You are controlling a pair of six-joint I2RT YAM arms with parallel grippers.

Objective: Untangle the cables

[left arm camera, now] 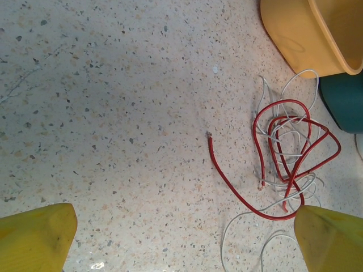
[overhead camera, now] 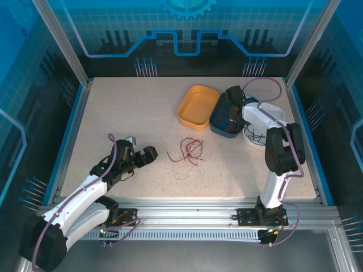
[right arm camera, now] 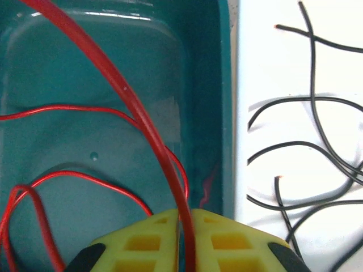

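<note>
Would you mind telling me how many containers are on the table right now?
3: an orange tub at far centre; a teal tub just right of it, holding red cable; a white tub right of that, holding black cables. None seem hidden.

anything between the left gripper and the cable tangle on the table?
Nothing. In the top external view, bare speckled table lies between the open left gripper and the tangle of red and white cables. The left wrist view agrees.
</note>
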